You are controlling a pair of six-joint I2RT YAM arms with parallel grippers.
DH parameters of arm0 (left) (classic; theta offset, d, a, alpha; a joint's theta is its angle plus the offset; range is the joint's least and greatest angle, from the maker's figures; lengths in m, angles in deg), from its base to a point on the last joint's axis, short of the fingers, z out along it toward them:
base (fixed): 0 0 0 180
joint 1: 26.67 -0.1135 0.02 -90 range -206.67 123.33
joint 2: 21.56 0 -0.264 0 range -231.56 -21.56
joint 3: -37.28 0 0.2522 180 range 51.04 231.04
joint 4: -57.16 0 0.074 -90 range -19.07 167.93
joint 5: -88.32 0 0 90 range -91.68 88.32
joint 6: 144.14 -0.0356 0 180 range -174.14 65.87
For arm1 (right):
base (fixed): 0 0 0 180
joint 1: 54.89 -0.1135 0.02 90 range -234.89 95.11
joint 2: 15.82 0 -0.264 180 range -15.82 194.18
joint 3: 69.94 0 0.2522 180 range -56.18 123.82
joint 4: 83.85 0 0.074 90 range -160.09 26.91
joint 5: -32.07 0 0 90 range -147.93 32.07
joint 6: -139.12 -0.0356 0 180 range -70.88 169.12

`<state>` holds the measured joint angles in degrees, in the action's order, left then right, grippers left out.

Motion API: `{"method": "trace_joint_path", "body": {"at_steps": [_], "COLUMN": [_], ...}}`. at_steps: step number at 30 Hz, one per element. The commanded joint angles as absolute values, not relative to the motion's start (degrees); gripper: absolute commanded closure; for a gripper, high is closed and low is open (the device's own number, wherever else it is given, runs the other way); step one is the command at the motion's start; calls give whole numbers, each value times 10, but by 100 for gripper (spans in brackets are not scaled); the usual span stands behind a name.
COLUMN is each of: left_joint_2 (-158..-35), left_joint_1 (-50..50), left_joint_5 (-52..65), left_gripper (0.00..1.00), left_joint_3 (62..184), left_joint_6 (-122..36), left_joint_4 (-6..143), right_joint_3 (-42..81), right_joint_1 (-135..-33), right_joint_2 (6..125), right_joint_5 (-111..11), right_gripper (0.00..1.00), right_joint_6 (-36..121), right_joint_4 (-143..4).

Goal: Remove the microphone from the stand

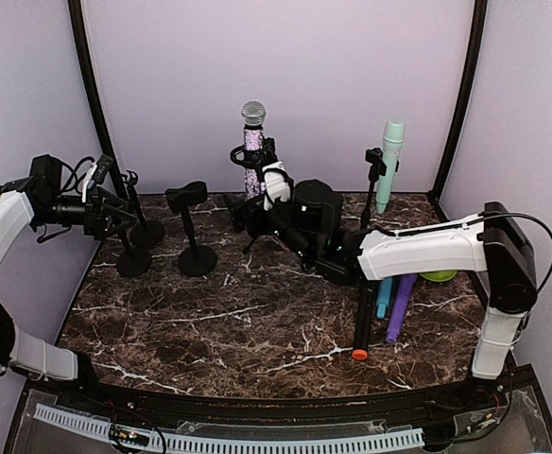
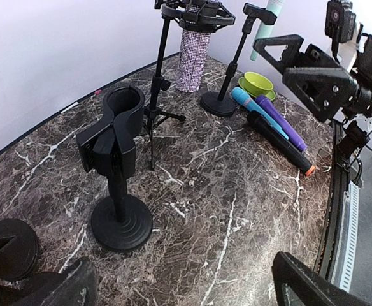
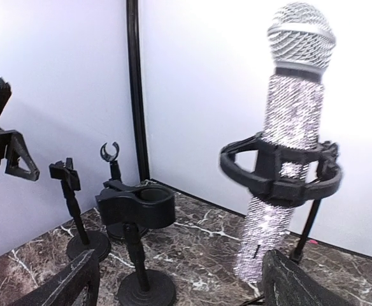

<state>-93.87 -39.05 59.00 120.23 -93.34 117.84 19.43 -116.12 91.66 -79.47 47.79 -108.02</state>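
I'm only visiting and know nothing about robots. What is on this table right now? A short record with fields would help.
target: glittery microphone, upright in its holder, not yet removed
holder: ring stand on a tripod, at the back of the table
right jaws: open, facing the glittery microphone, not closed on it
left jaws: open, holding nothing, at the left side
also upright: mint microphone, clipped at back right
lying flat: blue microphone, purple microphone, black microphone
unused: empty stand

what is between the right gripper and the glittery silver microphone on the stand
Nothing visible. The right gripper, jaws open, faces the glittery silver microphone directly. Only the black ring-shaped clip of its own stand wraps the microphone's middle.
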Motion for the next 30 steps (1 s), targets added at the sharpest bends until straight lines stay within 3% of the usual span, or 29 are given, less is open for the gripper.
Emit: {"method": "trace_joint_path", "body": {"at_steps": [1,15,25,30], "left_joint_2": [-912,-906,-903,-894], "left_joint_1": [-394,-394,-393,-394], "left_joint_5": [614,635,650,650], "left_gripper": [2,6,10,11], "left_joint_3": [1212,1209,1210,1212], "left_joint_6": [-934,-950,-966,-982], "left_joint_4": [1197,1210,1229,1242], "right_joint_3": [195,338,580,632], "right_joint_1": [-1138,-1102,-1061,-1052], "right_joint_2": [873,881,1020,1054], "right_joint_5": [-826,-821,-787,-787], "right_gripper": [12,13,18,25], "right_joint_6": [470,486,512,527], "right_joint_4": [-1004,-929,-783,-764]}}
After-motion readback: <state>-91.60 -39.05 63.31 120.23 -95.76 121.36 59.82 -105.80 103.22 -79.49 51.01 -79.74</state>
